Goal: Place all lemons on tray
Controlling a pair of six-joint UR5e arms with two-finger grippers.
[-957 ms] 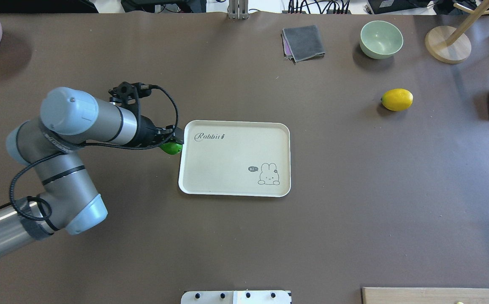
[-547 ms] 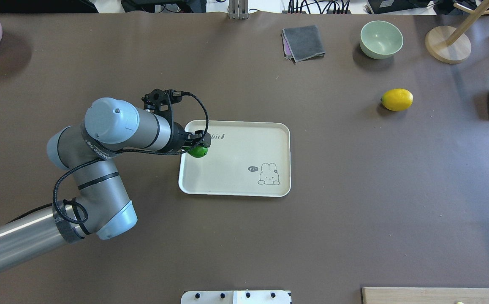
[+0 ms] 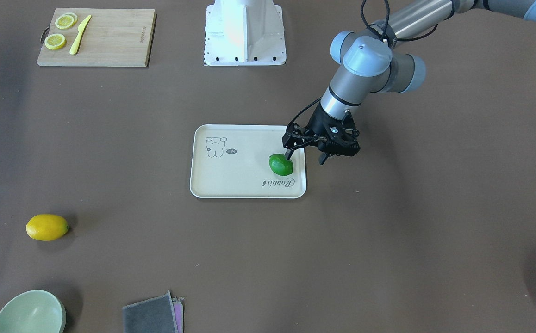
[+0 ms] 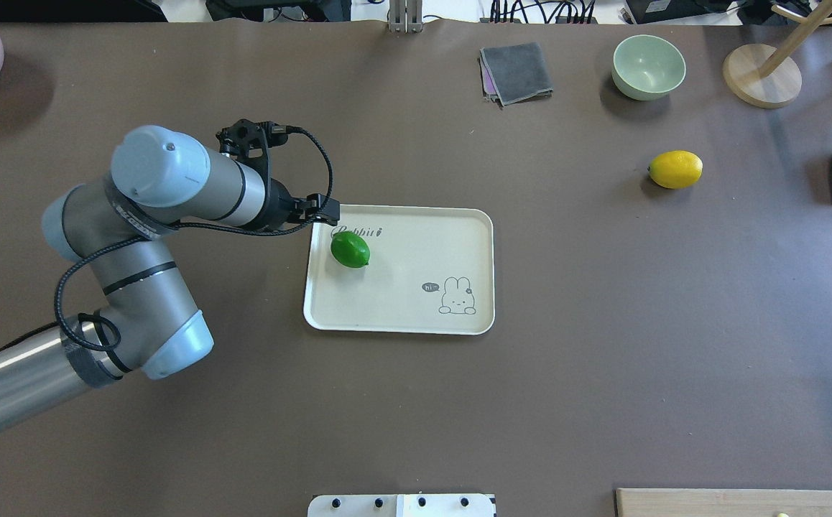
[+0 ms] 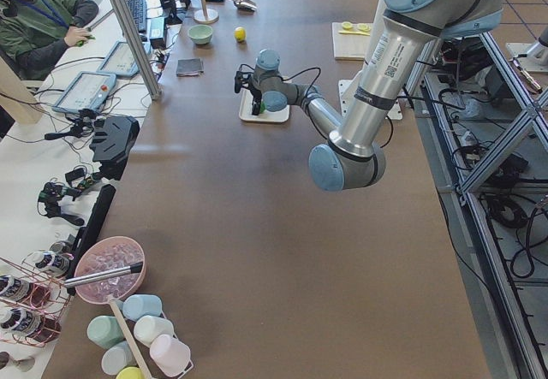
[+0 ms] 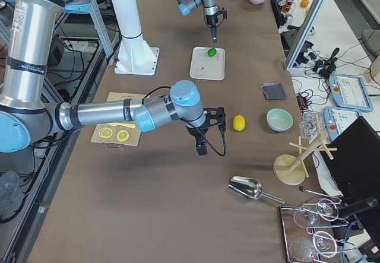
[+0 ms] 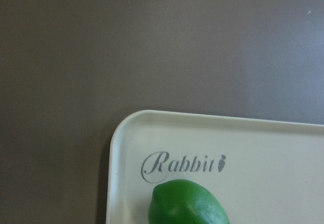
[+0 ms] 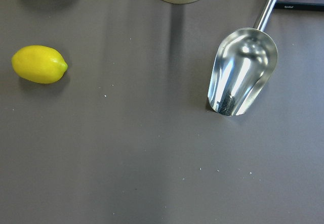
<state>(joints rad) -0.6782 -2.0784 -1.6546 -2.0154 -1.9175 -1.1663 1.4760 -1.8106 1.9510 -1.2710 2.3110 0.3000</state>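
The green lemon (image 4: pixel 350 249) lies on the cream tray (image 4: pixel 401 276) near its "Rabbit" corner; it also shows in the front view (image 3: pixel 281 165) and the left wrist view (image 7: pixel 187 204). My left gripper (image 4: pixel 326 212) is open and empty, raised just beside the tray's corner and apart from the lemon, its jaws spread in the front view (image 3: pixel 306 156). The yellow lemon (image 4: pixel 675 169) lies on the table far to the right, also in the right wrist view (image 8: pixel 39 64). My right gripper (image 6: pixel 202 147) shows only in the right side view, near the yellow lemon; it is empty, but I cannot tell whether it is open or closed.
A green bowl (image 4: pixel 648 67), a grey cloth (image 4: pixel 516 72) and a wooden stand (image 4: pixel 761 75) sit at the far edge. A metal scoop (image 8: pixel 243 72) lies right of the yellow lemon. A bamboo board (image 3: pixel 94 37) with lemon slices is near the robot's base.
My left gripper carried the green lemon over the tray, let it go, and drew back toward the tray's corner. The lemon now rests on the tray.
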